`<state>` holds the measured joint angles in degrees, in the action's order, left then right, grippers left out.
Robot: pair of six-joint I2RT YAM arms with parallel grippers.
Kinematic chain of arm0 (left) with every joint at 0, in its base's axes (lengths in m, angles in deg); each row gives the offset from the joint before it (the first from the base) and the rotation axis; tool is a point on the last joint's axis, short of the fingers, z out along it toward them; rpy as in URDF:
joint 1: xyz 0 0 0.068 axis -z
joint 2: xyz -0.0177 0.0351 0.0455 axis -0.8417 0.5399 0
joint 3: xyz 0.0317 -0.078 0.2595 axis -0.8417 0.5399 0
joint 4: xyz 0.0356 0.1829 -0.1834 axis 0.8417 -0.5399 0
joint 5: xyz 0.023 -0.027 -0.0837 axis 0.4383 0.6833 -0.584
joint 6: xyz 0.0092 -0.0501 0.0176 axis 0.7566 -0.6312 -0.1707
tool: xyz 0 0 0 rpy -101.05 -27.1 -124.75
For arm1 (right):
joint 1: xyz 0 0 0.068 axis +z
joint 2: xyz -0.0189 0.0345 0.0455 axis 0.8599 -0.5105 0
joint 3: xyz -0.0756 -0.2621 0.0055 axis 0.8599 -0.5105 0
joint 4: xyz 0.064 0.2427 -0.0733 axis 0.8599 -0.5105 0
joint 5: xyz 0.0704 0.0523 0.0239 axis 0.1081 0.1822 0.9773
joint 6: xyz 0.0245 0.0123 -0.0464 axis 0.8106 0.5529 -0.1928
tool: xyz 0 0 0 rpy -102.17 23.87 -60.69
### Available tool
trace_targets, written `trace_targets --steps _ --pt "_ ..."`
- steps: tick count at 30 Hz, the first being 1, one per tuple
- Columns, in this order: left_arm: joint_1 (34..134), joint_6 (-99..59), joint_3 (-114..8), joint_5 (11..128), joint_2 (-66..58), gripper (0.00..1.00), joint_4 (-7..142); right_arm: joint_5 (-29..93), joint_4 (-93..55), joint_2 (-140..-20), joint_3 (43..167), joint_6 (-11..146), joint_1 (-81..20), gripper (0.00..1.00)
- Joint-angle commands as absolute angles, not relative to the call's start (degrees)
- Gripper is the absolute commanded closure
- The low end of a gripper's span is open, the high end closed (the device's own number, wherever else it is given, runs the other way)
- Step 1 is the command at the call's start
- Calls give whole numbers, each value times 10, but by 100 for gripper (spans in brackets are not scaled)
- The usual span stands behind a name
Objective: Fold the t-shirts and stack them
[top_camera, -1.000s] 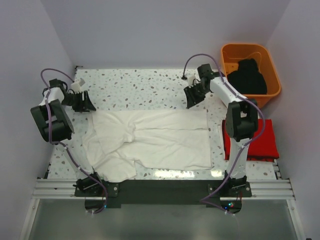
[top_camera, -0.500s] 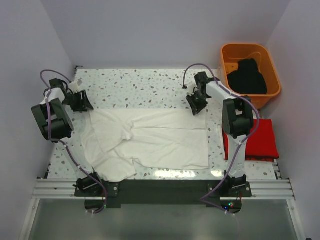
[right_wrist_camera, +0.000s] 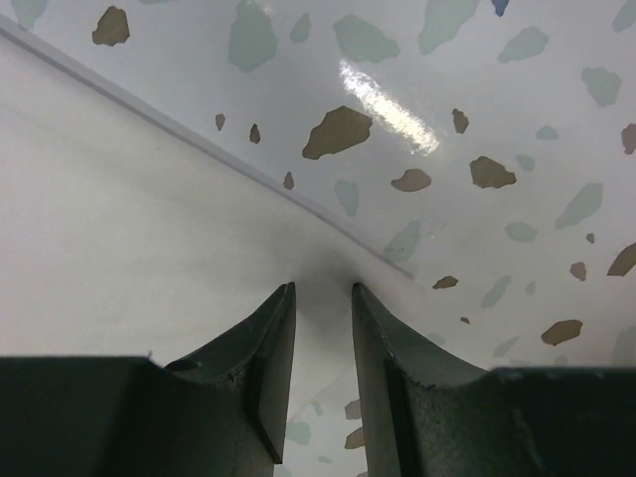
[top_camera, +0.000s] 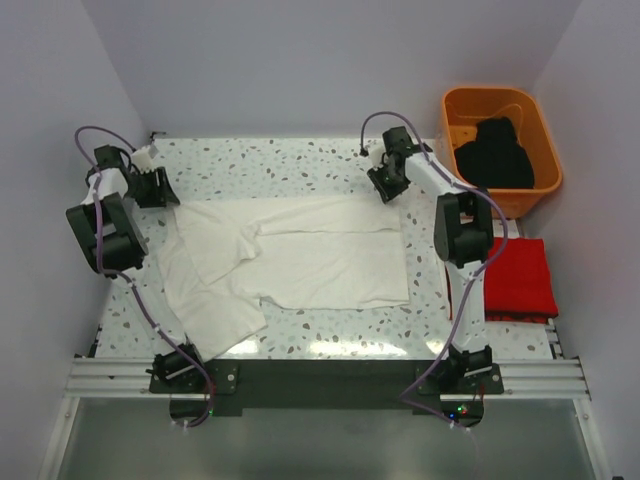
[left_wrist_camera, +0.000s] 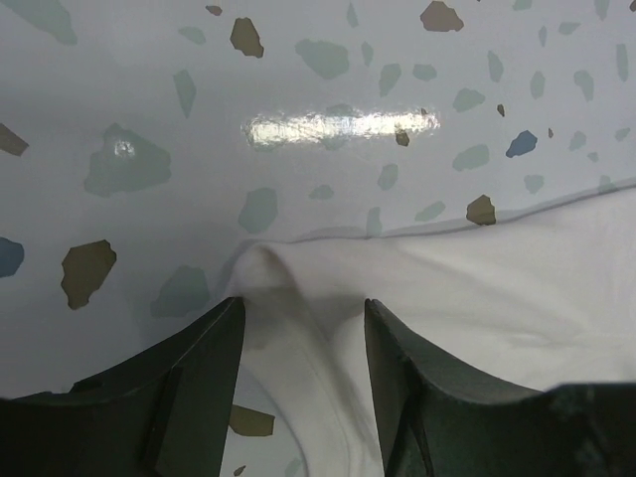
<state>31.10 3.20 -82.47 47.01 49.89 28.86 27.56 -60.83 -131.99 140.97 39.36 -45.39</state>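
The white t-shirt [top_camera: 310, 262] lies spread flat on the speckled table, with one sleeve trailing toward the near left. My left gripper [top_camera: 162, 192] is part open at its far left corner; in the left wrist view [left_wrist_camera: 303, 318] the cloth [left_wrist_camera: 497, 288] bunches up between the fingers. My right gripper [top_camera: 388, 188] is slightly open at its far right corner; in the right wrist view [right_wrist_camera: 323, 298] the hem [right_wrist_camera: 119, 229] runs between the narrow fingers. The red t-shirt [top_camera: 520, 280] lies folded at the right edge. The black t-shirt [top_camera: 495, 152] sits crumpled in the orange tub [top_camera: 450, 105].
The orange tub stands at the far right corner against the wall. Walls close in the table on the left, back and right. Bare speckled table [top_camera: 280, 170] shows beyond the white shirt, and a strip [top_camera: 330, 335] shows in front of it.
Both grippers have moved toward the back wall, dragging the white shirt's far edge with them. The whole shirt has slid away from the near edge and lies straighter.
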Motion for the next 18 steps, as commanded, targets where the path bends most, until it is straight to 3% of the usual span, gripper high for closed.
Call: trace_targets --steps 1,6,11,18 --pt "306 72 -829 470 439 43 316 262 -586 -1276 1428 372 -458 66" --pt "335 170 -752 484 329 47 275 313 -605 -1185 1368 376 -451 65" --pt "394 208 -651 525 277 55 264 325 -642 -1175 1325 382 -429 66" --pt "420 178 -602 586 305 61 291 279 -619 -1218 1296 389 -416 67"
